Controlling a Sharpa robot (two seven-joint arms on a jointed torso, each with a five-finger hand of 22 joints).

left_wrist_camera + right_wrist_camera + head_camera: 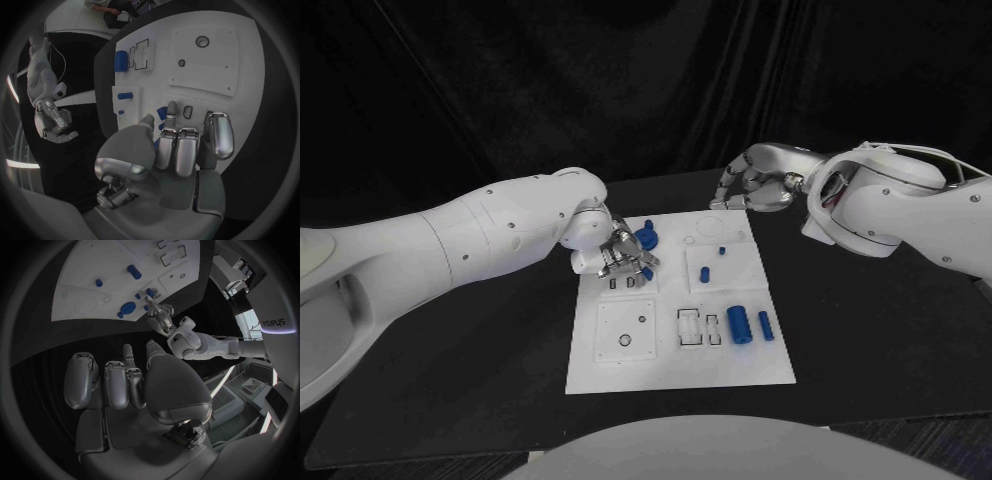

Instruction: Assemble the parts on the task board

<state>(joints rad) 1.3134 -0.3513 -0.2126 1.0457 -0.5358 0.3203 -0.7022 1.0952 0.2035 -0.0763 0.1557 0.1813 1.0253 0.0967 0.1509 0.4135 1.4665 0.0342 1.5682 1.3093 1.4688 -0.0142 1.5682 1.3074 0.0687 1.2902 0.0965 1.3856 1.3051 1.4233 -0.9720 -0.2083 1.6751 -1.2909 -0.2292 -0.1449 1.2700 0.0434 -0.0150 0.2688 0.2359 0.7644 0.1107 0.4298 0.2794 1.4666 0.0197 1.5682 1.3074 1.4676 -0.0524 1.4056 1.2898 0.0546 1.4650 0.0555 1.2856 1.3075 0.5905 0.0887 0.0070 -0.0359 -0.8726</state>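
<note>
A small blue part is pinched by the left hand near the task board far-left corner. Seating it in a slot is judged next. The right hand is held empty, fingers curled.

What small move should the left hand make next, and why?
Probably move down gently: the left hand is low over the board, fingers around a small blue part near a slot. Whether it is seated is unclear. The right hand waits off the board.

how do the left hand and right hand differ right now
The left hand is low over the task board, fingers among the blue parts; the right hand hangs off the board past its far edge. The left touches a part; the right holds nothing, fingers curled in. Both are silver on white arms.
</note>
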